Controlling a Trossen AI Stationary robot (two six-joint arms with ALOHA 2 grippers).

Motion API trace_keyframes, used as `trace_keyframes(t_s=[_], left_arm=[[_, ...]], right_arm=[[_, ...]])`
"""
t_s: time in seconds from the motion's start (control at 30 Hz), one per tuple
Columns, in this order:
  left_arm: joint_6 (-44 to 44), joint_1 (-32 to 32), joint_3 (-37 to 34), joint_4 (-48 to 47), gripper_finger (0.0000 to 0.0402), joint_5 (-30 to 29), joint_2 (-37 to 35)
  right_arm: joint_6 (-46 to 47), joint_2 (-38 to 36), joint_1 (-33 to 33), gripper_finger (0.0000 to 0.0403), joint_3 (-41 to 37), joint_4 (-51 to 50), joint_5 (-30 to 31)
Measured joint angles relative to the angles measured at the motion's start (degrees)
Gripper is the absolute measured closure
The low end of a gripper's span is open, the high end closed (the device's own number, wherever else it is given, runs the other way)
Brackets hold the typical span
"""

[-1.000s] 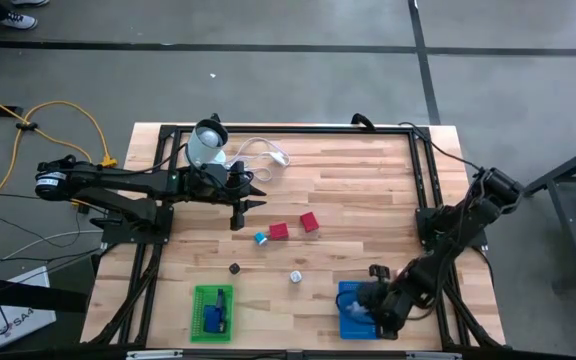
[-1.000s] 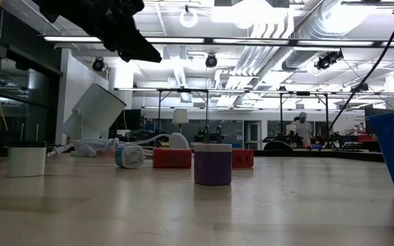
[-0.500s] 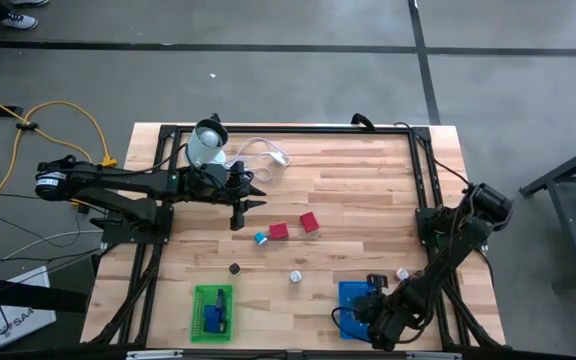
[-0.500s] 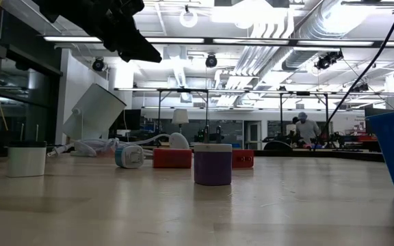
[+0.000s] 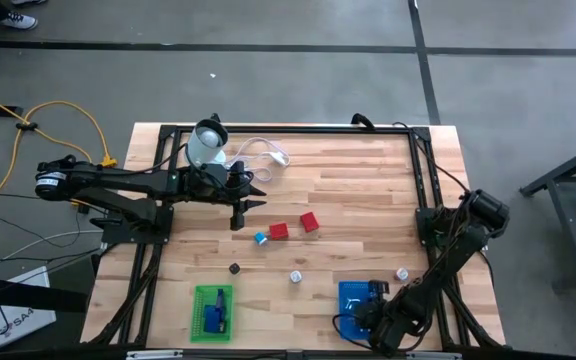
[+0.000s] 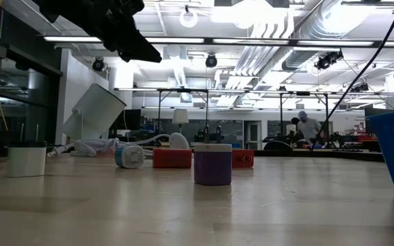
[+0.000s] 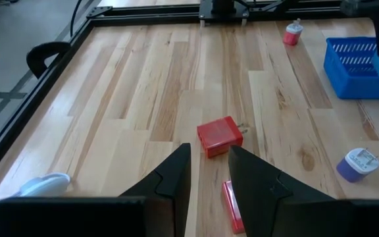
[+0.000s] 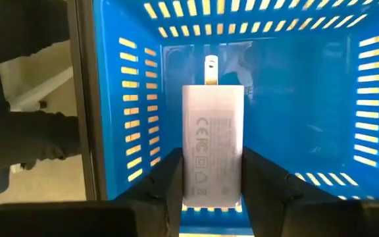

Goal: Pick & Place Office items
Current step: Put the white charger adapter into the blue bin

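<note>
Left gripper (image 5: 236, 212) parked above the wood, well up-left of the blue slotted plastic basket (image 5: 346, 296) — fingers nearly together, empty. Between them in the wrist view, a red blocky plug (image 7: 219, 136); nearer the basket, a small purple-and-white round piece (image 5: 295, 277).

Right gripper (image 8: 209, 172) poised in the basket, clamped on a pale grey rectangular charger (image 8: 214, 158) — placing step. Next, likely: release, then withdraw clear of the rim.

Compared with a second ago: right gripper lowered into the basket, still holding the charger.
</note>
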Motion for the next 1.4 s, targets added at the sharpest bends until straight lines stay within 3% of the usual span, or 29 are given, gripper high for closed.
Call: trace_keyframes(t_s=[0.33,1.4], left_arm=[[0.0,0.0,0.0,0.0,0.0304,0.0,0.0],[0.0,0.0,0.0,0.0,0.0304,0.0,0.0]], right_arm=[[-0.7,0.0,0.0,0.027,0.0,0.9,0.0],[-2.2,0.0,0.0,0.0268,0.0,2.3,-0.6]])
